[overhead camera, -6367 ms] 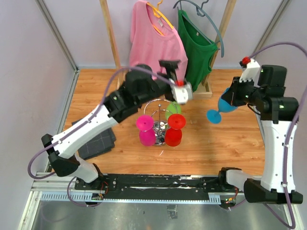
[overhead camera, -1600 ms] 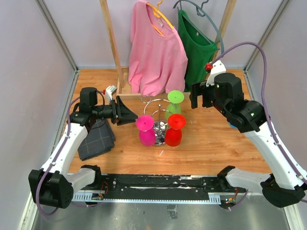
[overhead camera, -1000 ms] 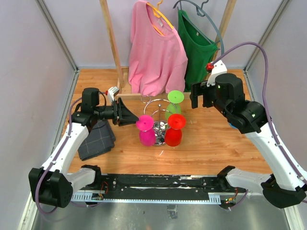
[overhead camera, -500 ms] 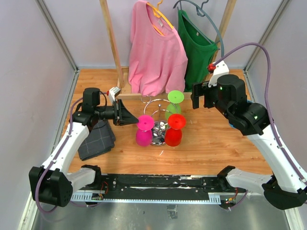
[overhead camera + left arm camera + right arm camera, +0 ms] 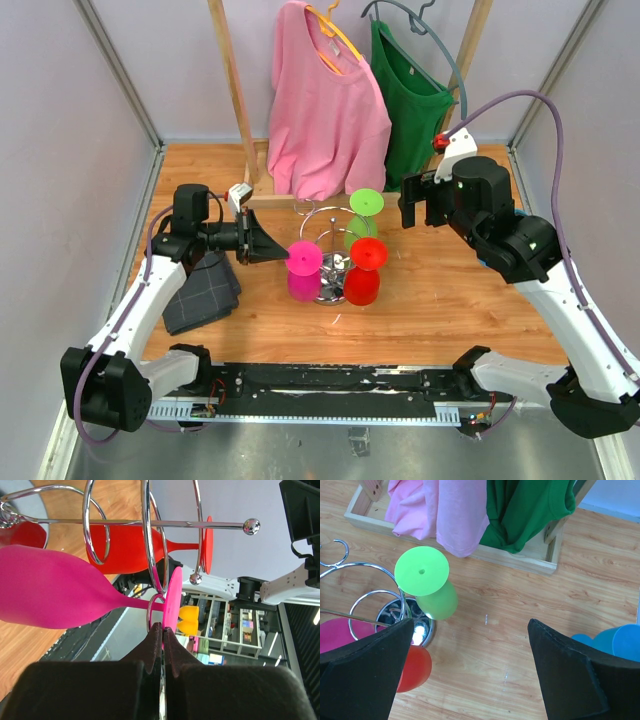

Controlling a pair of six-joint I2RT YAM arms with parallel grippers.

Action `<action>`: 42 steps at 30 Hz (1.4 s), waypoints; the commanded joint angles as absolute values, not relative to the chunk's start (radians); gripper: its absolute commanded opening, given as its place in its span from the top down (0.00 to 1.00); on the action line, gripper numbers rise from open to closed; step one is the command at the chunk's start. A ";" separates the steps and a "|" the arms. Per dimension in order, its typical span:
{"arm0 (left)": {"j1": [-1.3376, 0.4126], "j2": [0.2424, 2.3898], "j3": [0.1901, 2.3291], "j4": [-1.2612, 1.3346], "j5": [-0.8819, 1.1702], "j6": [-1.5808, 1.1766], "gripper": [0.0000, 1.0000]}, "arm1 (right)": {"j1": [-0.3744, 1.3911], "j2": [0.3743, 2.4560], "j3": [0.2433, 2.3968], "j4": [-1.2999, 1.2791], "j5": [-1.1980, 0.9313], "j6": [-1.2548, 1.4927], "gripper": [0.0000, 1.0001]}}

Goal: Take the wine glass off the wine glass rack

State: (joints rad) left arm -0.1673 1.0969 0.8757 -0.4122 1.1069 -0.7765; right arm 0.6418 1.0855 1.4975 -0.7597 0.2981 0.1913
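The left pincer (image 5: 162, 630) is pinching, with its jaws fully together, the rim of the foot of the pink wine glass (image 5: 50, 592). This glass is hanging upside down in a loop on the near-left side of the chrome wine glass rack (image 5: 328, 290). The right pincer (image 5: 470, 625) is hovering wide open and empty just behind-right of the rack, to the right of the green wine glass (image 5: 427, 582).

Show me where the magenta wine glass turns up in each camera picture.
Top external: magenta wine glass at centre, on the shiny chrome wire rack.
Left wrist: glass fills left-middle, sideways.
Right wrist: sliver at bottom-left edge.
Shared landmark: the rack.
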 commanded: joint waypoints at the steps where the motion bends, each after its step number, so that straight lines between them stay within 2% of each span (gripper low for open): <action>1: -0.175 1.091 0.895 -0.404 1.168 -0.799 1.00 | 0.656 1.070 1.491 -0.746 0.320 0.199 0.02; 10: -0.168 1.056 0.900 -0.473 1.188 -0.755 1.00 | 0.657 1.070 1.499 -0.755 0.329 0.189 0.02; 33: 0.110 0.976 0.949 -0.826 1.262 -0.506 1.00 | 0.657 1.065 1.482 -0.760 0.332 0.177 0.01; 37: 0.119 0.993 1.007 -0.872 1.254 -0.442 1.00 | 0.657 1.074 1.494 -0.758 0.326 0.174 0.02; 42: 0.122 1.068 1.179 -0.916 1.197 -0.322 1.00 | 0.656 1.076 1.502 -0.757 0.328 0.169 0.02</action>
